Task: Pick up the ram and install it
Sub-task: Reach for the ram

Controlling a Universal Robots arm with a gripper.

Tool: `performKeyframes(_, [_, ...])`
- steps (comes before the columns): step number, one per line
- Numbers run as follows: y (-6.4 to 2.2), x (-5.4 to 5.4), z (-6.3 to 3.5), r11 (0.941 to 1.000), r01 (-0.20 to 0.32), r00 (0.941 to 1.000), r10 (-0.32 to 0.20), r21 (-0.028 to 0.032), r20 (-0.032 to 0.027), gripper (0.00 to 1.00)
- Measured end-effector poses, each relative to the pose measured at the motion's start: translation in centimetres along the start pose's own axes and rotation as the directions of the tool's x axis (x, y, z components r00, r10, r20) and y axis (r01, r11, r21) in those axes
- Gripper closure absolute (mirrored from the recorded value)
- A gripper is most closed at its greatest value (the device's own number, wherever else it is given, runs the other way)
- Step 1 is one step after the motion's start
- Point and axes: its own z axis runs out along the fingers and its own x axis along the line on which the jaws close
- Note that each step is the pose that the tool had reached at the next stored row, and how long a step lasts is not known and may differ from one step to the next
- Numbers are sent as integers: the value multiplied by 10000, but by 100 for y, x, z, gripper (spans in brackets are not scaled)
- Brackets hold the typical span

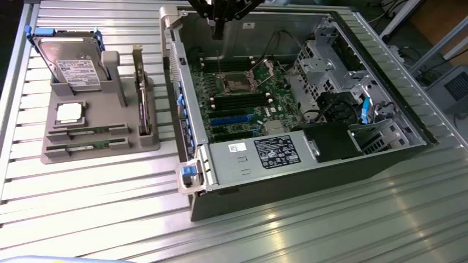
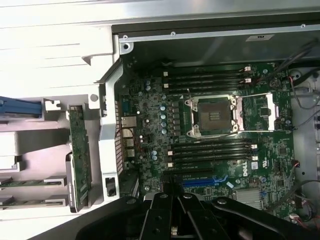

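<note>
Ribbed metal tabletop [image 1: 109, 186] carries a grey holder [image 1: 51, 156] whose near-edge slots keep 2 green ram sticks [image 1: 87, 132] lying flat, well apart from the gripper [image 1: 217, 33], which hangs over the open computer case [image 1: 292, 186] with fingers pressed together, holding nothing.
</note>
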Motion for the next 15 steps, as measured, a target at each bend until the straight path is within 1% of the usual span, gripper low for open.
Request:
performKeyframes(8, [-5,63,-1,10000,0,10000,0,-1,0,90])
performKeyframes(15, [-12,155,-5,10000,0,10000,0,1,-1,90])
